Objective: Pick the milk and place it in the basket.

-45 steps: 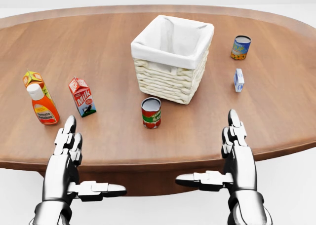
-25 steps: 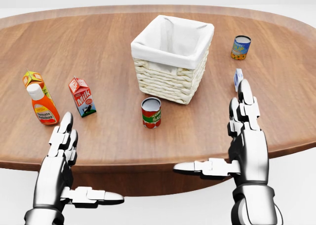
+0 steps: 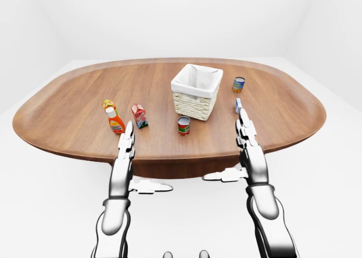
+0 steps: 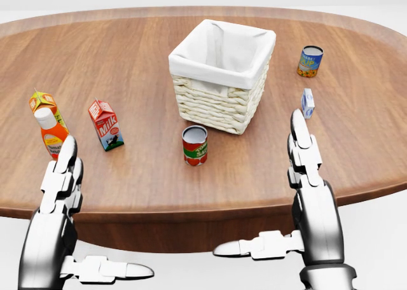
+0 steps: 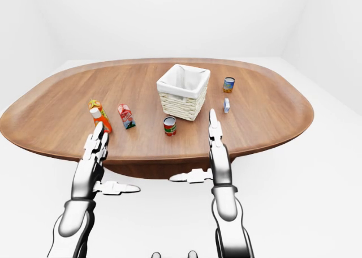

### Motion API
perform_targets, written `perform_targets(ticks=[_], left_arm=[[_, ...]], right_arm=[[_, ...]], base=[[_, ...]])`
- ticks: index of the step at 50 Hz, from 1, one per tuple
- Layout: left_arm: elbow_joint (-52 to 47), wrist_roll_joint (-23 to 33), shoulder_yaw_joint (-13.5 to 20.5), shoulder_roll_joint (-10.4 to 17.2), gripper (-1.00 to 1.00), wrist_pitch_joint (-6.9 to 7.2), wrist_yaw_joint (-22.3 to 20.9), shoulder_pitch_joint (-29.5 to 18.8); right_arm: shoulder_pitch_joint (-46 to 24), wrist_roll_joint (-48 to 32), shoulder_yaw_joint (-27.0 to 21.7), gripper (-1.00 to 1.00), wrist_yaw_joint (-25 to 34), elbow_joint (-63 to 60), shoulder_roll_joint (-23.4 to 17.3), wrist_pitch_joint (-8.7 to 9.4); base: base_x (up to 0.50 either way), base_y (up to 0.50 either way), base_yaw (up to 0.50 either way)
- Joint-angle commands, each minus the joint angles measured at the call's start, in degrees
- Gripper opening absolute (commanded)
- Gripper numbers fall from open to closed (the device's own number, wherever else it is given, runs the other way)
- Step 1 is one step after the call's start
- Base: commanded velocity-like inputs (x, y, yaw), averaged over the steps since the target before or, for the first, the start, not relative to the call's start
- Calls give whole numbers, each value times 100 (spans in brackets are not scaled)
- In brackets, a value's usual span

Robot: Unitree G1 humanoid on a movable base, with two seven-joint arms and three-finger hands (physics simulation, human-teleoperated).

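red milk carton (image 4: 105,125) upright at head view's left, untouched; wicker basket (image 4: 221,74) at upper centre. left hand (image 4: 58,203), right hand (image 4: 310,187) low, fingers spread, holding nothing. all steps remaining.

Ketchup bottle (image 4: 54,137), two cans (image 4: 194,145) (image 4: 310,61)

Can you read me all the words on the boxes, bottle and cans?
"Milk": on the red milk carton.
"Tomato Ketchup", small and only just legible: on the ketchup bottle.
Tomato can: label too blurred to read.
Blue and yellow can: print too blurred to read.
Orange carton and small blue and white carton: no readable words.
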Motion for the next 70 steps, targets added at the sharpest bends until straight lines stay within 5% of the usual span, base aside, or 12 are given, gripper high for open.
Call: perform_targets(ticks=[1, 10, 27, 29, 35, 37, 70], left_arm=[[-669, 242, -99, -12, 100, -217, -1, 456], [-1022, 277, -118, -13, 100, -294, -23, 686], [-1842, 168, -27, -79, 100, -103, -207, 959], [-1939, 256, -84, -67, 100, -178, -193, 1027], [-2218, 151, -206, -23, 100, 37, -315, 1075], [-2191, 174, -220, -17, 100, -51, -270, 1126], [-2251, 146, -302, 39, 100, -44, -162, 1136]], right_arm=[[344, -423, 119, 100, -17, -521, -8, 0], [588, -693, 162, 100, -68, -958, -43, 0], [964, -928, 337, 100, -151, -1732, -124, 0], [999, -955, 360, 100, -170, -1774, -142, 0], [1086, -1030, 384, 100, -177, -1995, -172, 0], [1093, -1101, 387, 100, -203, -2009, -178, 0], [1261, -1099, 537, 100, -127, -2254, -262, 0]], base=[[0, 0, 0], [0, 0, 0], [0, 0, 0], [0, 0, 0], [0, 0, 0], [0, 0, 0], [17, 0, 0]])
